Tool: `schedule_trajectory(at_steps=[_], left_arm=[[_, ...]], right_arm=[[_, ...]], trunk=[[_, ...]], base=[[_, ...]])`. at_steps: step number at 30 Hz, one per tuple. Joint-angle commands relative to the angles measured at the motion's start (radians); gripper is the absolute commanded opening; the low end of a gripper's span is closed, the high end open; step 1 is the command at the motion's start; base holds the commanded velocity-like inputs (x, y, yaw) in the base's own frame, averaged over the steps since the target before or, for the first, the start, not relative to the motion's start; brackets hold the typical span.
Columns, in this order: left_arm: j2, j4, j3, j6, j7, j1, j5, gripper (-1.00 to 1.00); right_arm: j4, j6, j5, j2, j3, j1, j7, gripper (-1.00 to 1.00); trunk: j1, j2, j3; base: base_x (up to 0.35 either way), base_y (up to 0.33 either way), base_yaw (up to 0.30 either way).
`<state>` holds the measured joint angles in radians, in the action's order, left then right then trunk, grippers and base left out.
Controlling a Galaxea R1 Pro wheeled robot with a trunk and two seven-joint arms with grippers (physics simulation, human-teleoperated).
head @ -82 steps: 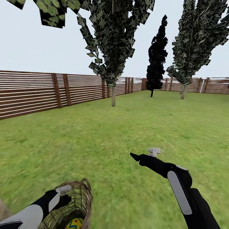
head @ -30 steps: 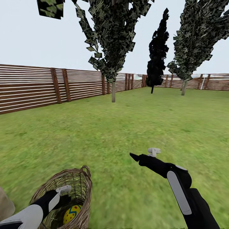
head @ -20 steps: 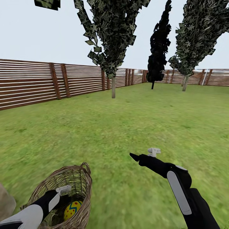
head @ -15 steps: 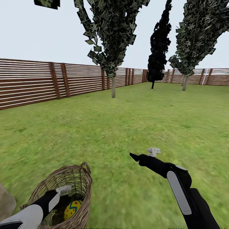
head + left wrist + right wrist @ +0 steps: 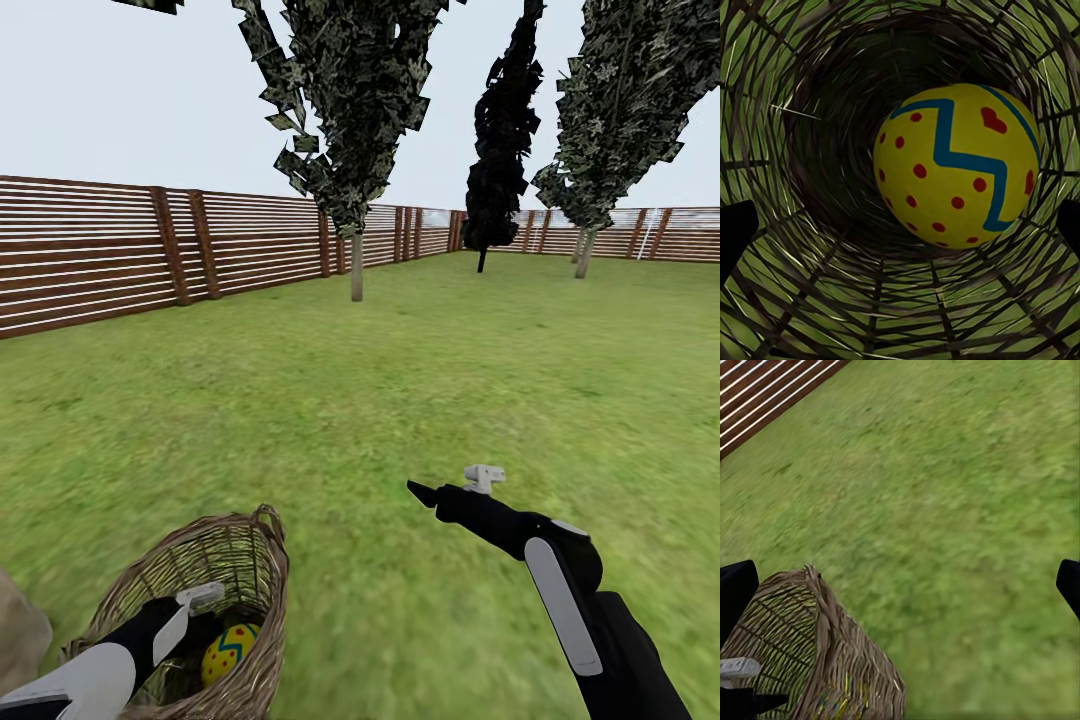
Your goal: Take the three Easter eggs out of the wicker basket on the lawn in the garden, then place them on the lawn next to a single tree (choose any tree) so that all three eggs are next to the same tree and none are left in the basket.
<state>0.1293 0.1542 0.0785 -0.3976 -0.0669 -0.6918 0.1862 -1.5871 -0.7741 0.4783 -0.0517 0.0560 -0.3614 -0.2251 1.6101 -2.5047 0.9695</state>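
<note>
The wicker basket (image 5: pixel 205 560) stands on the lawn (image 5: pixel 400 380) at the lower left of the head view. One yellow Easter egg (image 5: pixel 228 650) with red dots and a blue zigzag lies inside it. My left gripper (image 5: pixel 205 632) reaches down into the basket. In the left wrist view it (image 5: pixel 900 229) is open, and the egg (image 5: pixel 956 165) lies apart ahead of its dark fingertips (image 5: pixel 735 236). My right gripper (image 5: pixel 425 492) hangs open over bare grass to the right of the basket. In the right wrist view it (image 5: pixel 900 585) is open, with the basket (image 5: pixel 810 645) below it.
A brown slatted fence (image 5: pixel 100 250) rings the garden. A thin-trunked tree (image 5: pixel 356 270) stands ahead, a black conifer (image 5: pixel 495 130) and another thin tree (image 5: pixel 585 250) farther right. A grey-tan rounded shape (image 5: pixel 18 640) sits at the left edge beside the basket.
The whole picture has shifted, so the camera moved: the fence line sits higher and the basket's open rim and the egg show more fully. Both arms keep their pose.
</note>
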Motion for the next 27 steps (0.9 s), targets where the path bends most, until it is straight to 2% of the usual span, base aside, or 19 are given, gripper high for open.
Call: schedule_trajectory(at_steps=[1,27], left_arm=[[0.0,0.002,0.008,-0.006,-0.005,0.0,0.007,1.0],[0.0,0.002,0.007,-0.006,-0.004,0.0,0.007,1.0]], right_arm=[[-0.001,-0.004,-0.003,0.0,0.0,-0.001,-0.003,1.0],[-0.001,-0.004,-0.002,0.0,0.001,-0.001,-0.003,1.0]], trunk=[[0.0,0.0,0.001],[0.0,0.0,0.001]], base=[[0.042,0.0,0.0],[0.084,0.0,0.0]])
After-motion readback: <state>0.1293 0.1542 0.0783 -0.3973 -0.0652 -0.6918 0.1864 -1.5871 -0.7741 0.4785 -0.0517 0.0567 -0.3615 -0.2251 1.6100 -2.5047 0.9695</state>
